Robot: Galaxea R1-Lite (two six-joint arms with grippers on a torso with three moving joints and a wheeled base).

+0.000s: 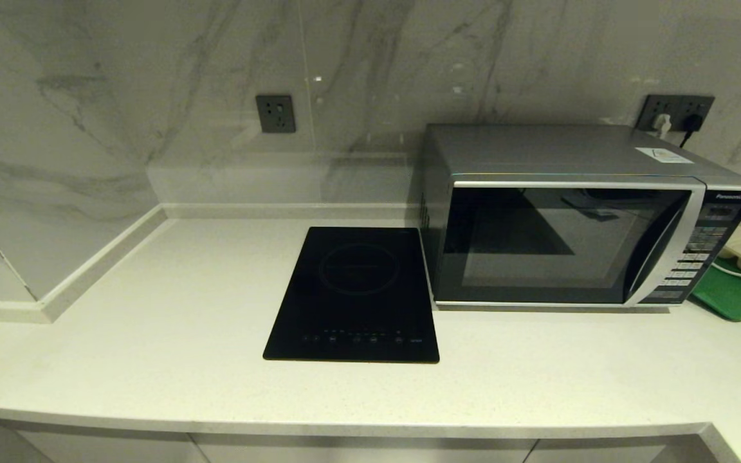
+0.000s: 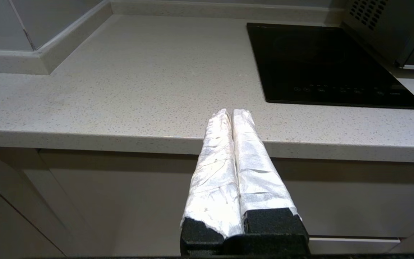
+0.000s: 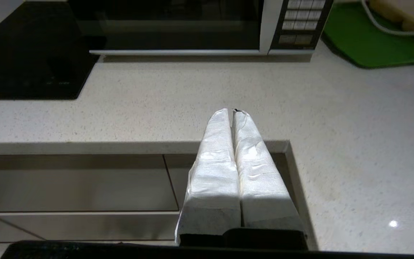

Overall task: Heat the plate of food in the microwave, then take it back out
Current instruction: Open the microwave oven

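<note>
Right claw (image 3: 233, 112) clenched, empty, white-wrapped, hovering at near bench (image 1: 152, 360) edge; left claw (image 2: 231, 112) likewise clenched, parked low. Beyond: boxy silver microwave (image 1: 576, 218), far right, door shut, facing near, long axis left-right. Probably heavy, rigid; pull curved handle strip (image 1: 666, 247). Lilac plate nowhere visible.

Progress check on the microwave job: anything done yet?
Nothing looks done: the microwave door is shut and no plate of food shows in any view. In hand: nothing; the right claw is shut and empty at the counter edge facing the microwave, and the left claw is shut by the counter edge near the cooktop. Every step is left.
</note>
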